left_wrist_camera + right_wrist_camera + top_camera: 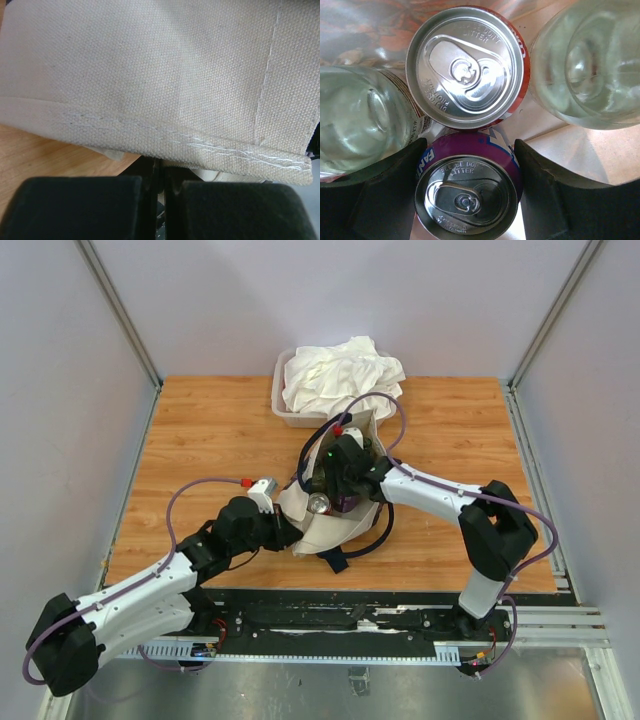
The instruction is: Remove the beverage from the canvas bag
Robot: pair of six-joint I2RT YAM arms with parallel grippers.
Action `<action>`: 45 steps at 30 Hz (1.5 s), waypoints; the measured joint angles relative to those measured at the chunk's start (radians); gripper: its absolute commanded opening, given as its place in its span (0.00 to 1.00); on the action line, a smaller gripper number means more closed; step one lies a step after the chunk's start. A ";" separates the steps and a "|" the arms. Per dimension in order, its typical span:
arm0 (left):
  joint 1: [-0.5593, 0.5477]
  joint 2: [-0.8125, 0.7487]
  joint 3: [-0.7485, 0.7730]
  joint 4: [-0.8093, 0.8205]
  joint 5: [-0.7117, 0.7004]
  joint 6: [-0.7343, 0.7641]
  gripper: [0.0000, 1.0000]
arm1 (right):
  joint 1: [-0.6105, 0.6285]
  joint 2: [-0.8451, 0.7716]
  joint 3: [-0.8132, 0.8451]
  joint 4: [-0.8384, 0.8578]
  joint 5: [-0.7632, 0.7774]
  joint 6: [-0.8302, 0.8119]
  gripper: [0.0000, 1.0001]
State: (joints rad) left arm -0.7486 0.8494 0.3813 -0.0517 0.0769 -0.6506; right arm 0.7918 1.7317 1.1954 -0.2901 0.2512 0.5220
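Wooden tabletop (200,430) between pale grey walls (60,370) bears the canvas bag (318,533).

The wooden tabletop (200,440) is being occupied by two things. A translucent plastic tub (280,405) is being carried at the middle of the far edge. The canvas bag (325,530) is being supported near the middle, closer to the near edge, with its navy strap (340,560) being trailed toward that edge.

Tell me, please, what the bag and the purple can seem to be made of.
The bag: beige woven cloth, likely canvas, matte; the coarse weave and stitched hem show. The purple can: metal, probably aluminium, with a shiny brushed lid and pull tab.
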 measured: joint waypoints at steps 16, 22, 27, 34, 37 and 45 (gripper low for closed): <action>0.000 0.038 0.022 0.001 0.004 0.032 0.00 | 0.060 -0.247 0.021 -0.142 0.029 -0.224 0.01; 0.000 0.045 0.028 0.002 0.006 0.043 0.00 | 0.060 -0.373 0.066 -0.148 0.064 -0.291 0.01; 0.000 0.046 0.029 0.002 0.006 0.043 0.01 | 0.060 -0.455 0.110 -0.157 0.154 -0.369 0.01; 0.000 0.049 0.034 -0.002 0.007 0.045 0.00 | 0.019 -0.557 0.185 -0.136 0.335 -0.502 0.01; 0.000 0.050 0.035 -0.002 0.007 0.045 0.01 | -0.101 -0.595 0.185 -0.134 0.369 -0.513 0.01; 0.000 0.056 0.040 -0.003 0.007 0.051 0.01 | -0.490 -0.618 0.093 -0.147 0.315 -0.449 0.01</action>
State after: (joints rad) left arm -0.7486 0.9054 0.4210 -0.0551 0.0841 -0.5995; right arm 0.3019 1.1137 1.2881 -0.4370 0.5659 0.0731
